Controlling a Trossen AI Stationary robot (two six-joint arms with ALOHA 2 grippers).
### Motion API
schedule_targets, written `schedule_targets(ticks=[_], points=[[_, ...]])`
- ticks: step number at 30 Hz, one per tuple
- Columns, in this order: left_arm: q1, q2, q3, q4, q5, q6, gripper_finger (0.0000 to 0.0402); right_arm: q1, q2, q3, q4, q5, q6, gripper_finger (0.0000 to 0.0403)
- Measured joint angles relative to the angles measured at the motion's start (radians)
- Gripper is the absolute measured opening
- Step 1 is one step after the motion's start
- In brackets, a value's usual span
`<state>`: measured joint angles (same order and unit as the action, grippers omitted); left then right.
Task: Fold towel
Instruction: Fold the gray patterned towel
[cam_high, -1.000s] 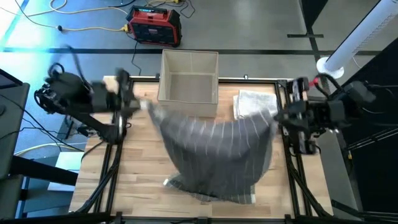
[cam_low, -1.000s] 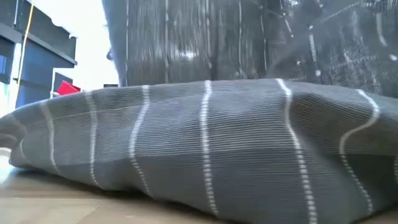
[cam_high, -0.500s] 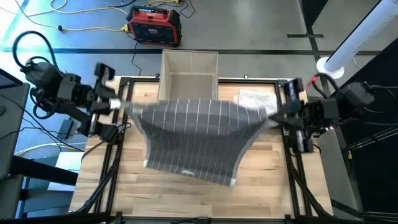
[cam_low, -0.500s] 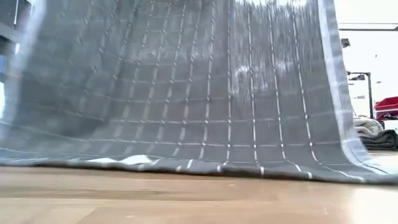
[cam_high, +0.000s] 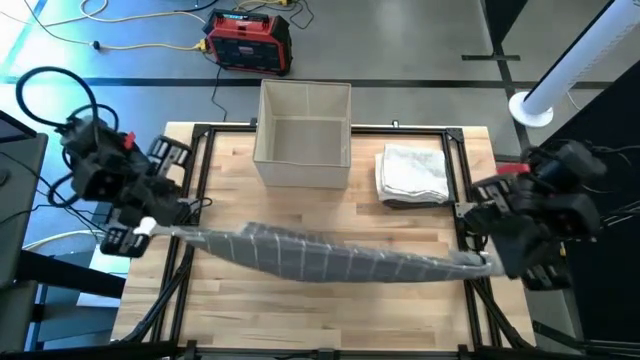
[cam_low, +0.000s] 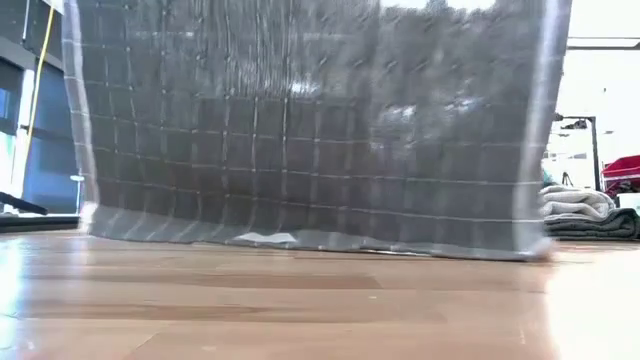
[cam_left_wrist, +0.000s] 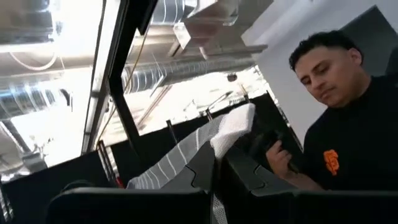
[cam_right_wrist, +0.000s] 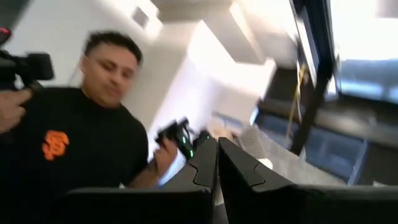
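Observation:
The grey towel with thin white stripes (cam_high: 330, 258) is stretched between my two grippers above the near half of the table. In the low view the towel (cam_low: 310, 130) hangs like a curtain, and I cannot tell if its lower edge (cam_low: 300, 240) touches the wood. My left gripper (cam_high: 148, 228) is beyond the table's left rail, shut on the towel's left top corner. My right gripper (cam_high: 488, 262) is at the right rail, shut on the other top corner. Both wrist views look up into the room. My left gripper (cam_left_wrist: 217, 163) pinches the towel's left top corner (cam_left_wrist: 231, 124) between its two shut fingers, and a tuft of cloth sticks out past the fingertips. The towel's top edge runs taut from it toward the other arm. My right gripper (cam_right_wrist: 217, 150) pinches the right top corner (cam_right_wrist: 264, 148) between its shut fingers, with the cloth showing beside the fingertips. The towel hangs below the hold, with its top edge (cam_high: 420, 262) drawn taut.
A beige open bin (cam_high: 303, 122) stands at the table's far middle. A folded white towel (cam_high: 413, 172) lies right of it. Black frame rails (cam_high: 195, 200) run along the table's left and right sides. A person in a black shirt (cam_left_wrist: 348, 143) shows in both wrist views.
Both grippers have moved toward the near edge and farther apart, tipping upward. The towel, whose lower part was heaped on the table a second ago, has been lifted and spread out. It now hangs flat and taut between them, closer to the near edge.

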<state>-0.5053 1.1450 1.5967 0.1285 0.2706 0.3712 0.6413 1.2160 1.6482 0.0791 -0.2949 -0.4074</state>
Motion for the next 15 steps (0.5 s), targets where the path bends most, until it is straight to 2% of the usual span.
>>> schedule_targets(ticks=[2, 8, 13, 15], points=[[-0.012, 0.022, 0.0, 0.056, 0.018, 0.007, 0.0001, 0.02, 0.0, 0.0, 0.009, 0.011, -0.04, 0.0], [-0.016, 0.067, 0.008, 0.159, 0.049, 0.06, 0.0001, 0.083, -0.004, 0.0, 0.059, 0.158, -0.189, 0.0], [-0.013, 0.107, 0.086, 0.122, 0.048, 0.067, 0.0001, 0.124, -0.008, 0.029, 0.073, 0.261, -0.274, 0.0], [-0.008, 0.118, 0.11, 0.057, 0.036, 0.088, 0.0001, 0.128, -0.009, 0.039, 0.05, 0.396, -0.272, 0.0]])
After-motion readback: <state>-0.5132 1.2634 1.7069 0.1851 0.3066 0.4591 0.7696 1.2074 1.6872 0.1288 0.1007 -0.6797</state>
